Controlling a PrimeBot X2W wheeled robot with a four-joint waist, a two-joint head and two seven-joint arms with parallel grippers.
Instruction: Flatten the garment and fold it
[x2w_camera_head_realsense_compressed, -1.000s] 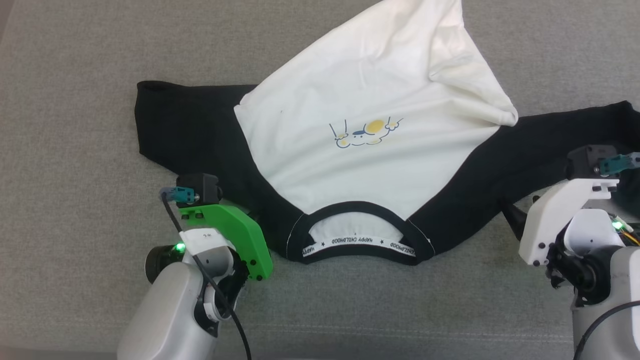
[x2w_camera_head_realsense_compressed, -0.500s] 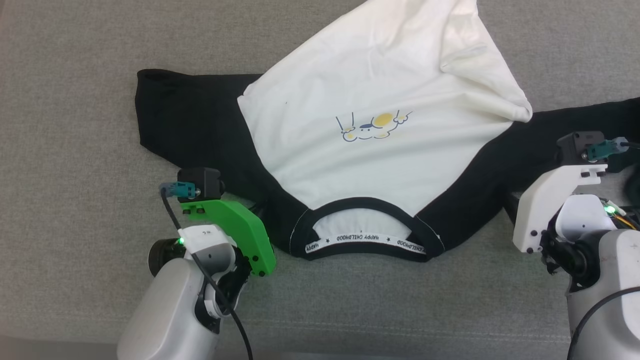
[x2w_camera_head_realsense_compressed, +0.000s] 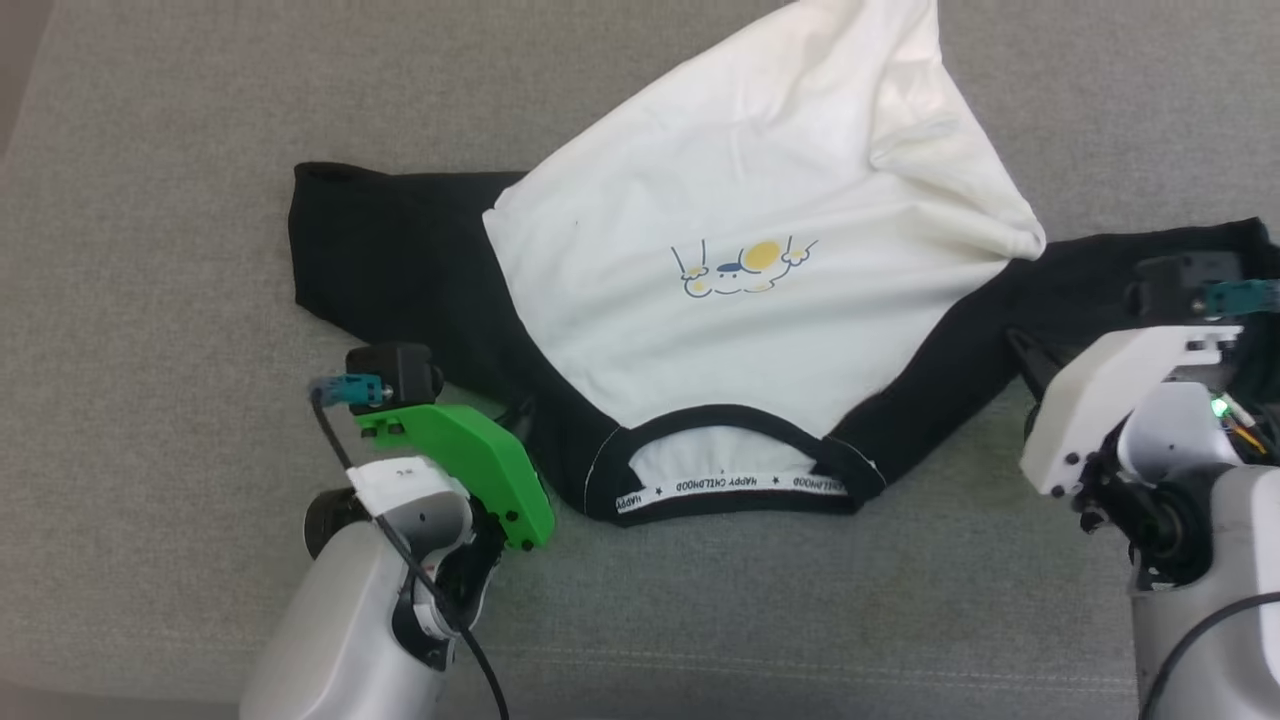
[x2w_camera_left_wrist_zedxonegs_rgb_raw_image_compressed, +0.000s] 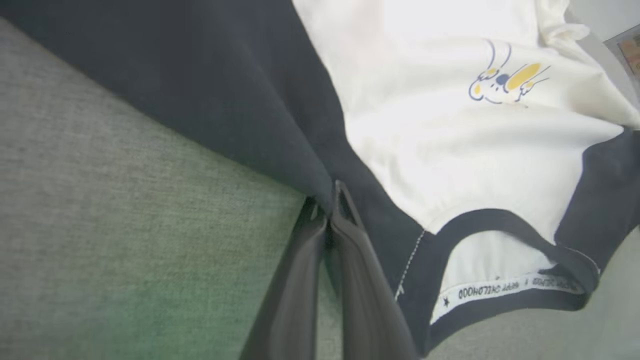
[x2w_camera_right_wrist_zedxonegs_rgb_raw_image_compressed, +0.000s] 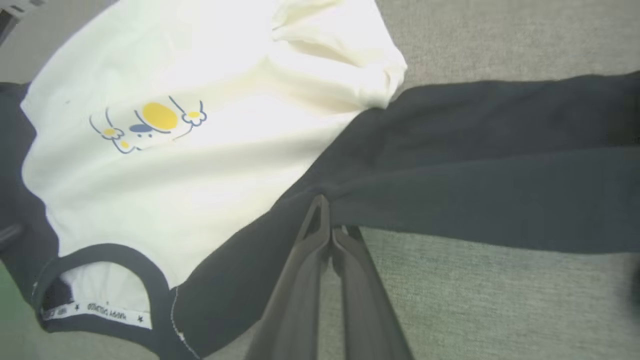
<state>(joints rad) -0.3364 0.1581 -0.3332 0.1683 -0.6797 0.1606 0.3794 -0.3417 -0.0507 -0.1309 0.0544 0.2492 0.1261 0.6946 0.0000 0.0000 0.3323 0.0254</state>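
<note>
Claws both clamp the garment (x2w_camera_head_realsense_compressed: 720, 180), left claw (x2w_camera_left_wrist_zedxonegs_rgb_raw_image_compressed: 331, 202) and right claw (x2w_camera_right_wrist_zedxonegs_rgb_raw_image_compressed: 327, 220) each on a black sleeve edge, we reckon to tug it flat on the grey cloth surface (x2w_camera_head_realsense_compressed: 150, 350).

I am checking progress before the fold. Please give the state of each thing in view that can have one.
White soft T-shirt with black sleeves: print up, sleeves spread, far white part crumpled, not folded.
Left gripper: shut on the edge of one black sleeve.
Right gripper: shut on the edge of the other black sleeve.
</note>
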